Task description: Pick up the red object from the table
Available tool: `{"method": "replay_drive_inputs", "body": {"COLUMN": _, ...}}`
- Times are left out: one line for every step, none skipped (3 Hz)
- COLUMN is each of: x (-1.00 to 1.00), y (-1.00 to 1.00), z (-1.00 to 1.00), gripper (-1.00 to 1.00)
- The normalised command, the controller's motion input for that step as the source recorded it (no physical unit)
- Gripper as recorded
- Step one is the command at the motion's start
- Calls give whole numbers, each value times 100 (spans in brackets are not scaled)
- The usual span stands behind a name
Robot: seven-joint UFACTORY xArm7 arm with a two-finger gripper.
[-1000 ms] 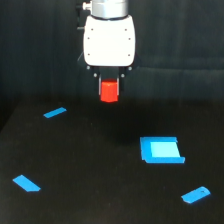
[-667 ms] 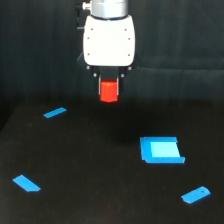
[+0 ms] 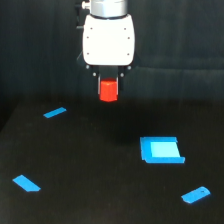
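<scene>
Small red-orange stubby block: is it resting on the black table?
No, the red-orange block hangs in the pincer, above the table.

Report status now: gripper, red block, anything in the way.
Gripper shut on the small red-orange stubby block, held above the matte black table. Flat blue square piece lies off to the exterior view's right.

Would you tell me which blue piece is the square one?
The blue square piece, on the exterior view's right; the other three are thin slivers.

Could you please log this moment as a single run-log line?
phase: lifted | end effector: shut on red object | red object: above table | blue pieces: on table
</scene>
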Motion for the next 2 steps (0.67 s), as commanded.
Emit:
{"method": "replay_drive_inputs", "body": {"x": 4, "y": 5, "z": 11, "gripper": -100}}
{"method": "replay_drive_inputs", "body": {"x": 8, "y": 1, "z": 0, "gripper": -97}}
